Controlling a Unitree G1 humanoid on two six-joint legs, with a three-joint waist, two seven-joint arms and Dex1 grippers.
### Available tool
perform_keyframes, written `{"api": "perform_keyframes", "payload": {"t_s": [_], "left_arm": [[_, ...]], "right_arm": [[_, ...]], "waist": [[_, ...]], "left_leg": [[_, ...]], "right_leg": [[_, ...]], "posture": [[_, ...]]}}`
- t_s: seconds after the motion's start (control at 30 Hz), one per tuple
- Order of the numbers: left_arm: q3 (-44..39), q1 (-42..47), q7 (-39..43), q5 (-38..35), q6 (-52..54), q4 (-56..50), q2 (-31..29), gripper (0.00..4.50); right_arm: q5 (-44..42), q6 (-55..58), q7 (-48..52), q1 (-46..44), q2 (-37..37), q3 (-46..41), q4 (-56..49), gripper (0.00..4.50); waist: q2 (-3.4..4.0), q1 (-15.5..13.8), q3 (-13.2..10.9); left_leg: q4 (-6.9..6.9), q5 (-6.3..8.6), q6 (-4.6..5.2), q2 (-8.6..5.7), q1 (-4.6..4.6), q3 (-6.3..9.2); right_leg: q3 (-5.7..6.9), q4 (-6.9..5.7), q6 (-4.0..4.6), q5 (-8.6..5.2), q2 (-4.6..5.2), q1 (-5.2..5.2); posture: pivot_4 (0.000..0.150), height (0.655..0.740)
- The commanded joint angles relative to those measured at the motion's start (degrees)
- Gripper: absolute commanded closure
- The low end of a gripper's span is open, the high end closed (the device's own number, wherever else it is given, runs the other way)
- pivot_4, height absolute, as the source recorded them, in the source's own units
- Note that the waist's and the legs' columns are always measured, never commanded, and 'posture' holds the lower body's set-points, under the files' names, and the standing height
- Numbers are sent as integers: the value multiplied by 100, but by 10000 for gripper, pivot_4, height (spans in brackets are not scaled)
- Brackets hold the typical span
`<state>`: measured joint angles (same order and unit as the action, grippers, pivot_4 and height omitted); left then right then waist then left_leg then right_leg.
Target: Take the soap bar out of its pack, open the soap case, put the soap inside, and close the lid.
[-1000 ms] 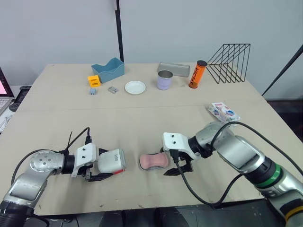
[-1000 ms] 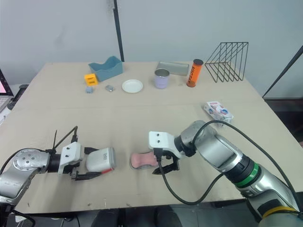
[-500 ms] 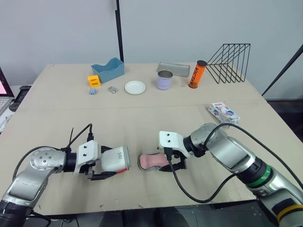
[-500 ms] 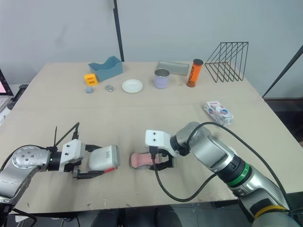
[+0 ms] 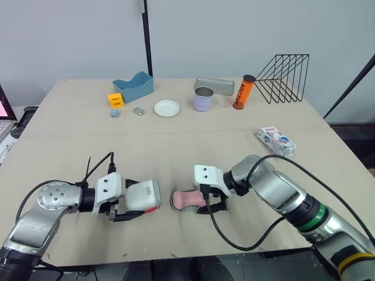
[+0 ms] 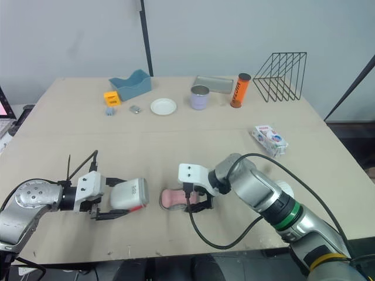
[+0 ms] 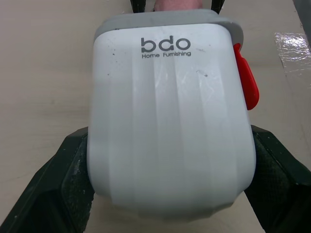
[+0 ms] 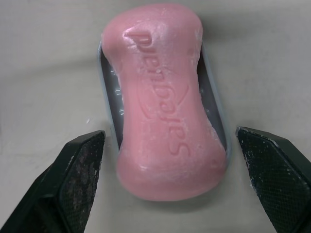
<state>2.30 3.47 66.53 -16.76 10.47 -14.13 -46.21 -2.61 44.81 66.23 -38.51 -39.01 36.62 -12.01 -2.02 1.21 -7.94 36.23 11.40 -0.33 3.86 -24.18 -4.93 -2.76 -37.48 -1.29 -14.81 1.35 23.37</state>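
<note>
Left hand (image 5: 126, 209) is clamped on a white soap case (image 7: 170, 121) printed "bdo Home Furnishing". Right hand (image 8: 176, 162) is spread around the pink soap bar (image 8: 163, 97), laid in a grey tray (image 8: 217, 127).

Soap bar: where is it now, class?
Left eye view: soap bar lies on the case base, front centre of the table, within the open right gripper, beside the white lid.

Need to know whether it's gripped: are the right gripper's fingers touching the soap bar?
Apart. In the right wrist view, the fingers of the right gripper stand open on either side of the soap bar, with table showing between.
</note>
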Motion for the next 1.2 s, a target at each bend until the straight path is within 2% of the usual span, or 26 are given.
{"api": "perform_keyframes", "payload": {"t_s": [0.03, 0.2, 0.23, 0.27, 0.37, 0.4, 0.77, 1.03, 1.2], "left_arm": [[-42, -27, -63, -28, -4, -195, -33, 10011], [-34, -41, -142, -23, -2, -224, -14, 10011], [-28, -43, -158, -19, -9, -230, -10, 10011], [-26, -41, -174, -24, -5, -235, -3, 10011], [-21, -35, -193, -21, -15, -231, 3, 10011], [-21, -30, -197, -21, -17, -225, 2, 10011], [21, 83, -161, 45, -101, -39, 17, 10011], [471, 578, 15, 330, -406, 492, 197, 10011], [786, 1008, 83, 514, -626, 887, 449, 10011]], "right_arm": [[100, -88, 92, -23, -19, 91, 21, 0], [151, -113, 285, 22, -100, 166, 85, 0], [158, -122, 309, 33, -109, 172, 95, 5332], [168, -122, 309, 40, -105, 169, 113, 6846], [230, -114, 294, 50, -88, 167, 180, 18853], [242, -84, 283, 50, -73, 157, 208, 20372], [183, -27, 273, 59, -247, -170, 60, 20438], [-63, 104, 701, -161, -1051, -620, -492, 20438], [-123, 124, 869, -239, -1331, -731, -594, 20438]], "waist": [[-2, 0, 2], [-6, 0, 4], [-7, -1, 5], [-8, -3, 6], [-18, -5, 14], [-21, -5, 16], [-25, -17, 19], [-16, -65, 13], [-14, -60, 12]], "left_leg": [[0, 0, 0, 0, 0, -1], [0, 0, 0, 1, 3, 0], [0, 0, 0, 0, 3, 0], [0, 0, 0, 0, 3, 0], [0, 1, -1, -1, 3, 3], [0, 2, -3, 0, 4, 4], [0, 2, -4, 0, 5, 8], [0, 3, -3, -8, 1, 6], [-2, 5, -3, -6, -2, 6]], "right_leg": [[0, 0, 0, 0, 0, 0], [3, 0, 0, -1, 1, 2], [3, 0, 1, -1, 1, 2], [3, 0, 1, -2, 2, 2], [7, 1, 4, -6, 4, 2], [9, 1, 6, -7, 4, 2], [12, 1, 7, -8, 10, 1], [9, 6, 2, -10, 34, 2], [9, 5, 4, -9, 15, -1]], "posture": [[1500, 7393], [1500, 7393], [1500, 7393], [1500, 7393], [1500, 7393], [1500, 7393], [1500, 7393], [1500, 7393], [1500, 7393]]}}
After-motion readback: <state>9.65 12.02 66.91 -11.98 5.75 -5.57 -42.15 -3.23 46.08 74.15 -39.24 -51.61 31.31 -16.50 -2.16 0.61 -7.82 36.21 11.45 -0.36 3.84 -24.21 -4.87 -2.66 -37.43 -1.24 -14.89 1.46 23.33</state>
